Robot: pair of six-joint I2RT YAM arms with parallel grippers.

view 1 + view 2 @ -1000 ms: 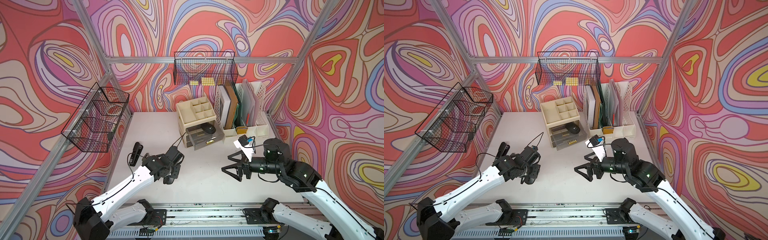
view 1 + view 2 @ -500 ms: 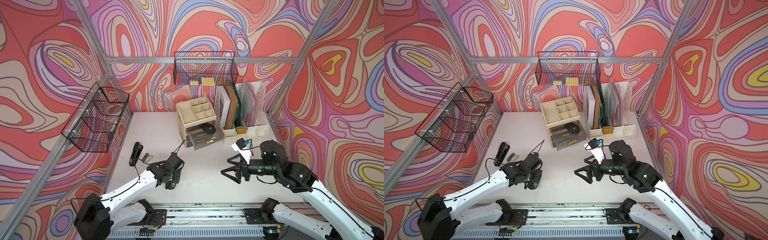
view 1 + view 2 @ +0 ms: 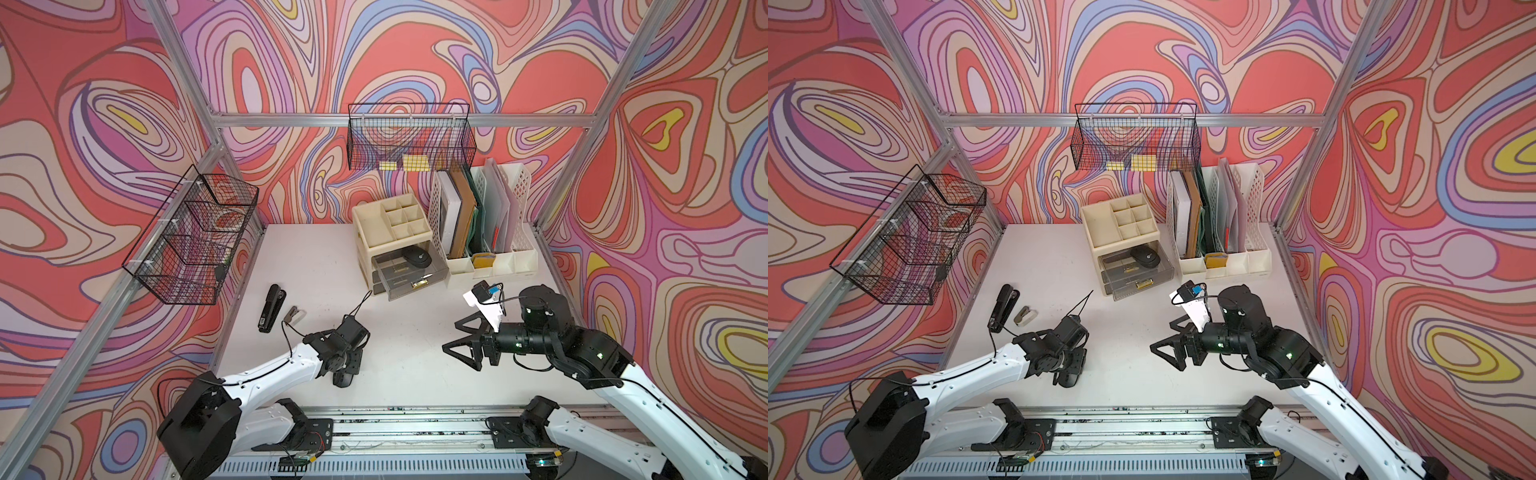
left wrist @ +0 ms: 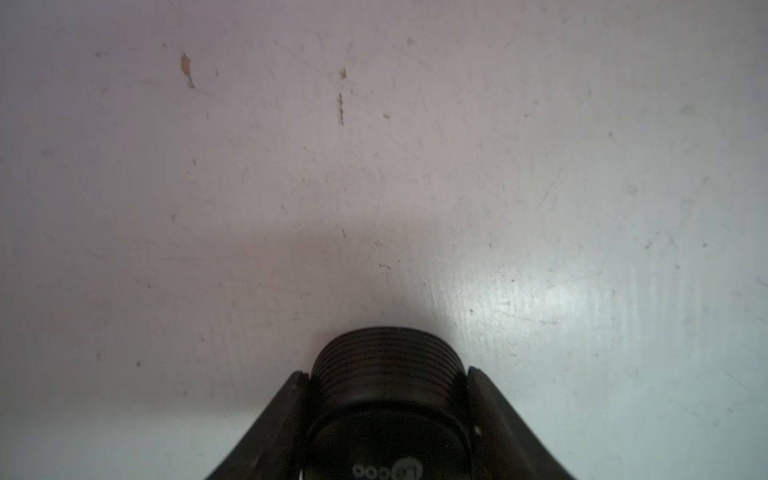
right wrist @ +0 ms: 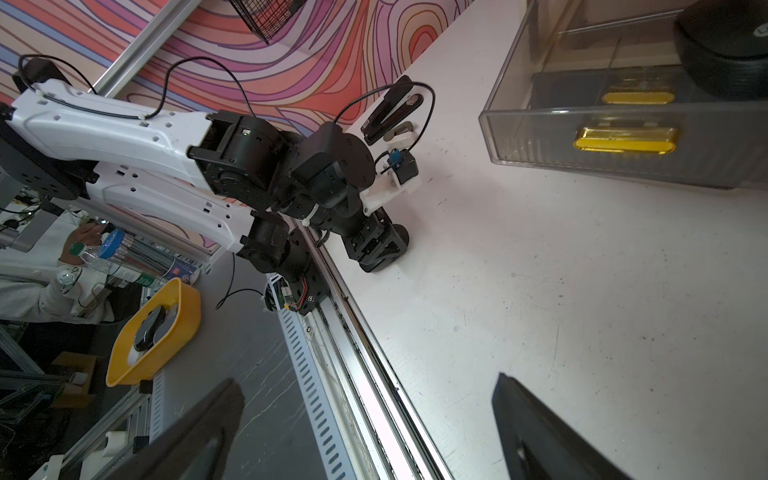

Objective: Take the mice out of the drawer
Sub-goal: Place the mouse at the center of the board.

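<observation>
Overhead, in both top views, the left gripper point(image 3: 348, 372) is seen pointed down near the front edge of the scuffed white table point(image 3: 415, 332), its fingers clamped on a black oval mouse point(image 3: 343, 381). The right gripper point(image 3: 449, 337) is held level above the table, its black triangular fingers spread wide with nothing between them. Bare table is left between both arms and the cream plastic organiser point(image 3: 368, 226), from which a smoky-grey translucent plastic drawer point(image 3: 399, 293) with a gold handle is pulled out. A second black mouse point(image 3: 417, 258) is seen among the pulled-out tiers, close to the organiser's face; which tier bears it cannot be told. A long black stapler point(image 3: 270, 307) and a small grey-beige staple remover point(image 3: 293, 314) lie side by side near the table's left edge. The stapler's white label is too small to be read.

In the left wrist view, the held mouse's ridged rim is gripped on both sides by dark fingers point(image 4: 282, 415). White round marks on its top are cut off and unreadable. The table is shown glossy, scratched and flecked with brown.

In the right wrist view, the two fingers point(image 5: 540, 432) stand far apart above the table's front edge. Two gold oval handles are seen through the drawer's clear wall. Off the table, black oval shapes lie in a yellow plastic tub point(image 5: 183, 299).
</observation>
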